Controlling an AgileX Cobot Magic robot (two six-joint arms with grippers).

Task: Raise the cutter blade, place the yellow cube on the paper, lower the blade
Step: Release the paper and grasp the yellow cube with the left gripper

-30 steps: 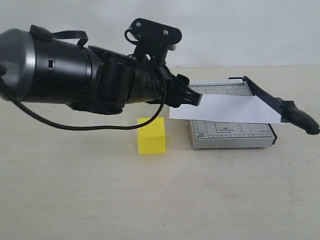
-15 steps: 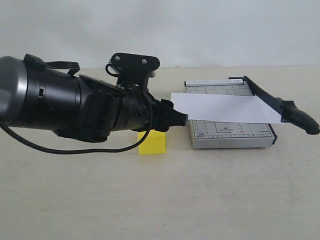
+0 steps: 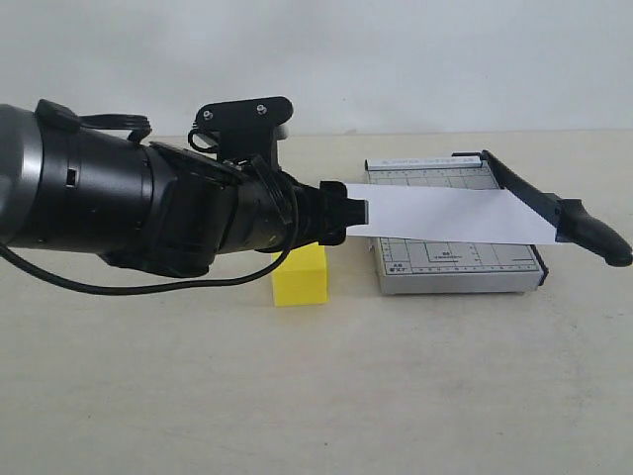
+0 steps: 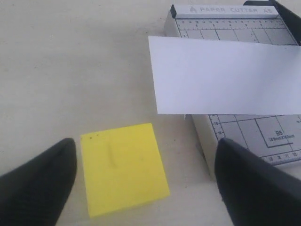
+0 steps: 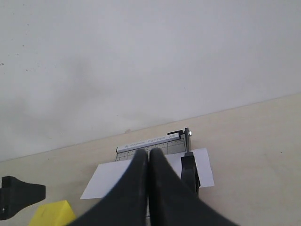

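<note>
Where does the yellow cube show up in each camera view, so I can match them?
Exterior: cube beside the cutter, partly behind the left arm.
Left wrist: cube between the open fingers.
Right wrist: cube clipped at the frame edge, past the paper's end.
Shared landmark: the paper.

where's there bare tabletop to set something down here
Widest free patch: the beige tabletop in front of the small yellow cube and the grey gridded cutter base. A smaller bare patch lies behind the black blade handle, toward the wall. Crowded: the gap between cube and base, where the open left gripper hovers near the white paper strip's left end.
</note>
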